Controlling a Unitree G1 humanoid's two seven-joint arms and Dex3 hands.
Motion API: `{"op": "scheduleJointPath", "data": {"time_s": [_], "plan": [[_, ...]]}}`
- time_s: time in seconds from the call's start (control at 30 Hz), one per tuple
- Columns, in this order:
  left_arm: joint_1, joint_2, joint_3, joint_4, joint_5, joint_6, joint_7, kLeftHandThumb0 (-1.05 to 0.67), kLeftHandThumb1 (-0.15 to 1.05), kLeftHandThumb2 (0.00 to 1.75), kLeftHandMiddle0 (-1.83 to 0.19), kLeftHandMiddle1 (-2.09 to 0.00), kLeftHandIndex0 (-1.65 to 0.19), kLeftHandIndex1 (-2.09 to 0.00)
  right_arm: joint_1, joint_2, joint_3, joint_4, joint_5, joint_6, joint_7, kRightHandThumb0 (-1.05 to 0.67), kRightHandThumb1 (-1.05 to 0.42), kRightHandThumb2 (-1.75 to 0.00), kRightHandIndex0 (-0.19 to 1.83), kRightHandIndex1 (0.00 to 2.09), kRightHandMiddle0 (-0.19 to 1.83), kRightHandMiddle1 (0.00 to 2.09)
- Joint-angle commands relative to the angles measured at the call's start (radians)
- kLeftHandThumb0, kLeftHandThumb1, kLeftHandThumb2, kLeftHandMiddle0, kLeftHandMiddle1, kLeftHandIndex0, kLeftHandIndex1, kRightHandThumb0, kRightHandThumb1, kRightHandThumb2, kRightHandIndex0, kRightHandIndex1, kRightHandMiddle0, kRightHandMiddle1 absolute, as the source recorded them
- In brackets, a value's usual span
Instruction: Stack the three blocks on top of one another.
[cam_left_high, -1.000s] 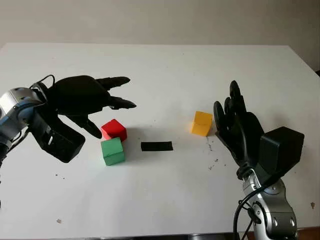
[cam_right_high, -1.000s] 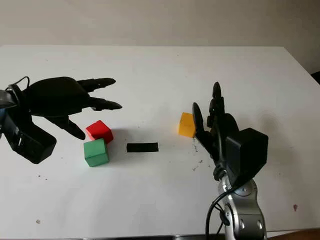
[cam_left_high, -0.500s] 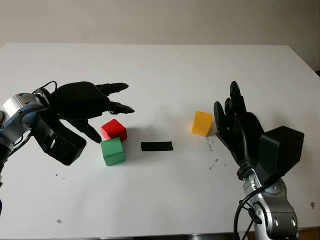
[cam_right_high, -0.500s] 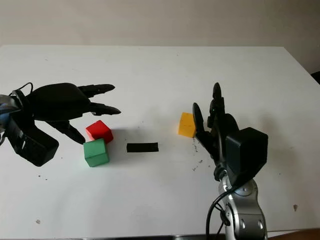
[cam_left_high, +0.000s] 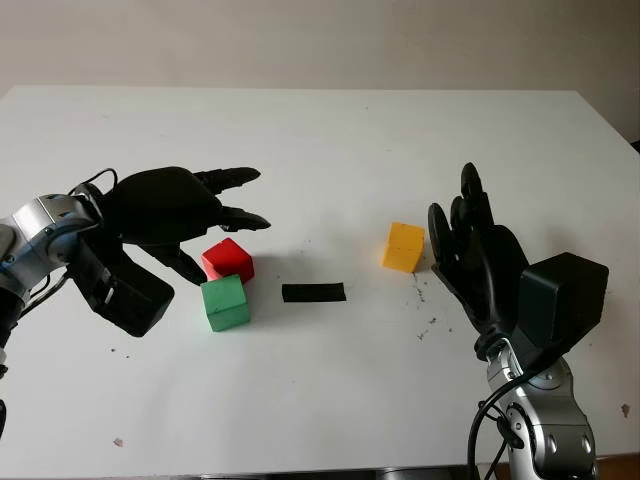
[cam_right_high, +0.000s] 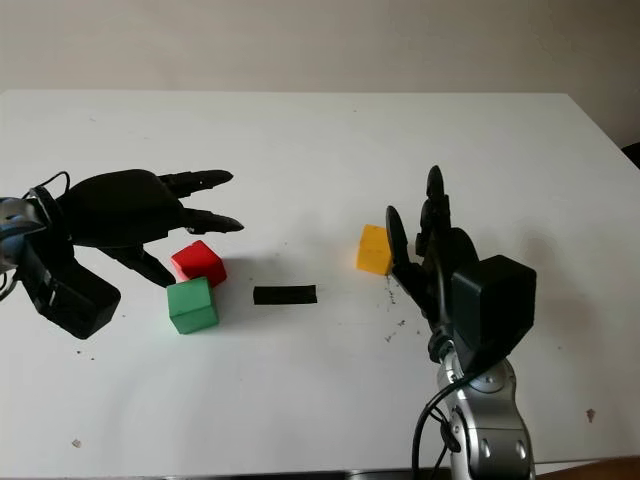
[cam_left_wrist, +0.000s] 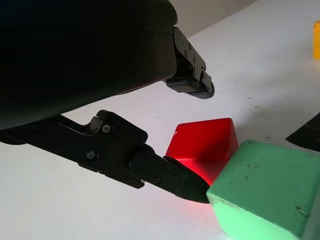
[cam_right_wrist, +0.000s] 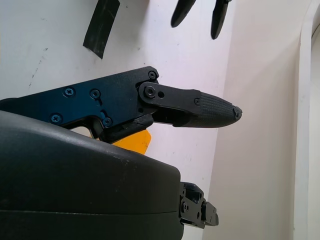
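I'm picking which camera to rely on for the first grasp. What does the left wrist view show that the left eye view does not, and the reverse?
The left wrist view shows more closely the red block and green block meeting edge to edge, with a fingertip right beside the red one. The left eye view alone shows the right hand, open, beside the yellow block, and the whole table. Both show the left hand, open, over the red block, and the black tape strip.

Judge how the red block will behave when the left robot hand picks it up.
The red block looks rigid and flat-faced, so it probably won't roll. It sits close against the green block, so a grasp by the open left robot hand may nudge that neighbour. It is likely light.
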Motion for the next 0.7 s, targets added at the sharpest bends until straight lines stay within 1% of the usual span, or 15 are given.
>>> {"op": "scheduleJointPath", "data": {"time_s": [0.0, 0.13, 0.3, 0.37, 0.4, 0.43, 0.5, 0.53, 0.57, 0.6, 0.67], "plan": [[0.005, -0.004, -0.014, -0.007, 0.008, 0.004, 0.0, -0.59, 0.91, 0.06, 0.04, -0.07, -0.43, -0.11, 0.006, -0.003, -0.006, -0.023, 0.008, -0.003, 0.002, -0.71, -1.05, -0.53, -0.19, 0.0, -0.18, 0.05], [0.004, -0.005, -0.026, -0.014, 0.023, 0.007, -0.003, -0.59, 0.93, 0.06, 0.04, -0.06, -0.45, -0.12, 0.009, -0.004, -0.006, -0.024, 0.005, -0.007, -0.001, -0.71, -1.05, -0.53, -0.19, 0.0, -0.17, 0.06], [0.009, -0.009, -0.035, 0.001, 0.036, -0.001, 0.025, -0.59, 0.92, 0.05, 0.02, -0.06, -0.49, -0.16, 0.009, -0.013, -0.004, -0.024, -0.002, -0.006, 0.006, -0.71, -1.05, -0.55, -0.19, 0.0, -0.18, 0.05], [0.008, -0.01, -0.041, 0.011, 0.046, -0.007, 0.042, -0.59, 0.91, 0.05, 0.0, -0.07, -0.52, -0.18, 0.009, -0.01, -0.006, -0.027, 0.001, 0.0, 0.006, -0.71, -1.05, -0.54, -0.19, 0.0, -0.18, 0.05], [0.006, -0.009, -0.046, 0.016, 0.057, -0.01, 0.053, -0.59, 0.91, 0.05, -0.01, -0.06, -0.51, -0.24, 0.009, -0.011, -0.006, -0.03, 0.0, 0.007, 0.006, -0.72, -1.05, -0.54, -0.19, 0.0, -0.18, 0.05], [0.003, -0.008, -0.051, 0.022, 0.07, -0.014, 0.068, -0.59, 0.92, 0.05, -0.02, -0.06, -0.4, -0.51, 0.01, -0.013, -0.006, -0.032, 0.001, 0.011, 0.008, -0.72, -1.05, -0.54, -0.19, 0.0, -0.18, 0.05], [-0.001, -0.004, -0.06, 0.023, 0.096, -0.011, 0.085, -0.57, 0.94, 0.06, -0.03, -0.06, -0.29, -0.87, 0.01, -0.014, -0.006, -0.031, 0.001, 0.009, 0.011, -0.71, -1.05, -0.55, -0.19, 0.0, -0.18, 0.05], [-0.002, 0.0, -0.065, 0.02, 0.114, -0.011, 0.1, -0.52, 0.96, 0.06, -0.03, -0.06, -0.26, -1.09, 0.009, -0.013, -0.007, -0.032, 0.002, 0.01, 0.011, -0.7, -1.05, -0.55, -0.19, 0.0, -0.18, 0.05], [-0.004, 0.002, -0.069, 0.018, 0.13, -0.009, 0.115, -0.49, 0.98, 0.06, -0.04, -0.06, -0.26, -1.21, 0.009, -0.012, -0.008, -0.031, 0.002, 0.01, 0.011, -0.7, -1.05, -0.55, -0.19, 0.0, -0.18, 0.05], [-0.005, 0.005, -0.073, 0.013, 0.148, -0.005, 0.129, -0.45, 0.98, 0.06, -0.06, -0.06, -0.27, -1.28, 0.007, -0.013, -0.007, -0.03, 0.0, 0.012, 0.01, -0.7, -1.05, -0.55, -0.19, 0.0, -0.18, 0.05], [-0.009, 0.012, -0.082, -0.002, 0.192, 0.007, 0.16, -0.41, 1.0, 0.06, -0.07, -0.06, -0.26, -1.39, 0.008, -0.012, -0.008, -0.029, 0.0, 0.012, 0.01, -0.71, -1.05, -0.56, -0.19, 0.0, -0.18, 0.05]]}}
